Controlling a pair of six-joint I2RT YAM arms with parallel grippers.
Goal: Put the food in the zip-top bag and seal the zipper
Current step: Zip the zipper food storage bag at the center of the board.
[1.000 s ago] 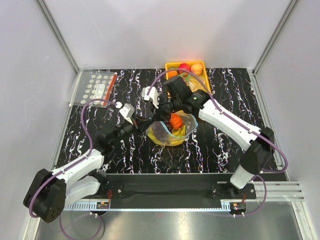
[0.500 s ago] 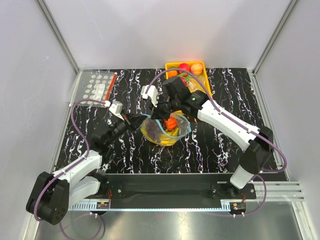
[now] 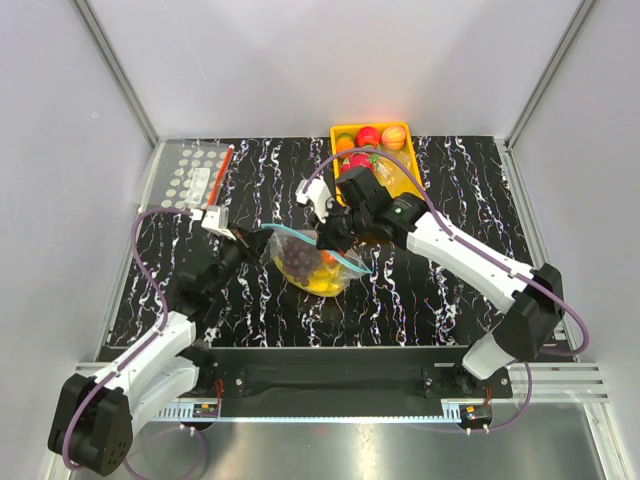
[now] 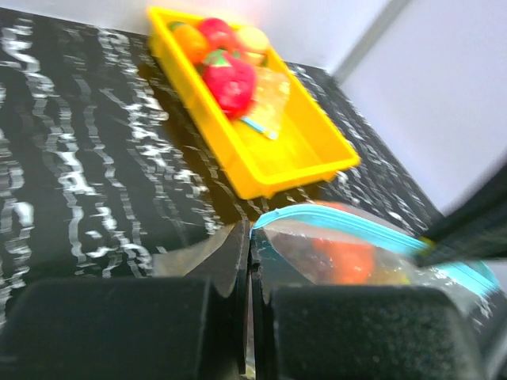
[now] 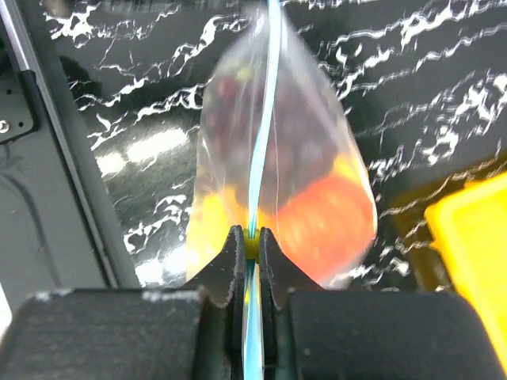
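The zip-top bag (image 3: 312, 268) hangs stretched between both grippers near the table's middle. Its teal-blue zipper (image 3: 345, 260) runs as one straight line, mouth drawn together. Inside show dark purple grapes (image 3: 296, 258), the orange-red fruit (image 3: 326, 259) and yellow fruit (image 3: 325, 284). My left gripper (image 3: 258, 237) is shut on the bag's left corner (image 4: 269, 247). My right gripper (image 3: 326, 243) is shut on the zipper (image 5: 261, 158), further right along it. In the right wrist view the orange-red fruit (image 5: 326, 220) and grapes (image 5: 305, 150) press against the clear plastic.
The yellow tray (image 3: 412, 178) stands at the back right with several red and orange toy fruits in it; it also shows in the left wrist view (image 4: 269, 162). A clear bag with white dots and a red strip (image 3: 195, 175) lies at the back left.
The left gripper has pulled the bag's corner to the left. The open, rounded mouth has been drawn into a straight closed line, and the right gripper now pinches the strip.
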